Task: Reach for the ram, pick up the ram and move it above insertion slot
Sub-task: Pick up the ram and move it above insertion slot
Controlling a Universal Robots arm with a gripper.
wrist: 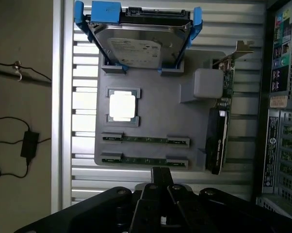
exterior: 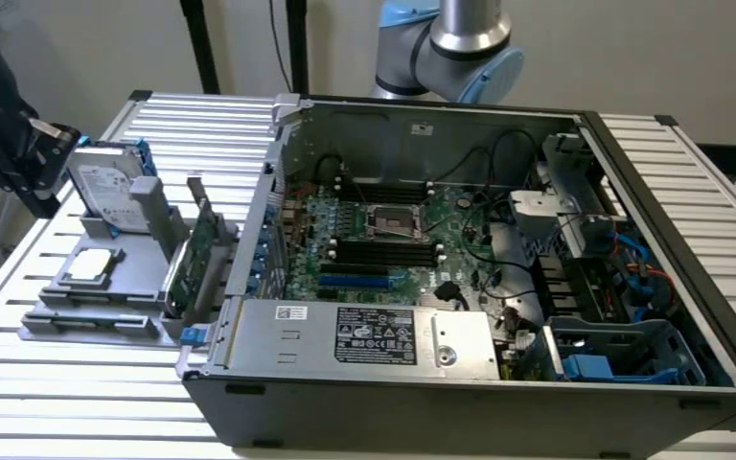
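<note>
My gripper [wrist: 160, 171] hangs over the slatted table [wrist: 83, 177], just short of the gray holder tray [wrist: 151, 104]. Its tips are pressed together and pinch nothing. The ram [wrist: 145, 160] sits on edge in the tray slot nearest me, untouched. A second ram stick [wrist: 146, 139] is parallel just beyond it. Farther along the tray: CPU [wrist: 122, 106], hard drive [wrist: 138, 46] in a blue bracket, upright expansion card [wrist: 219, 131]. The tray is on the exterior view's left of the open PC case [exterior: 471, 249].
</note>
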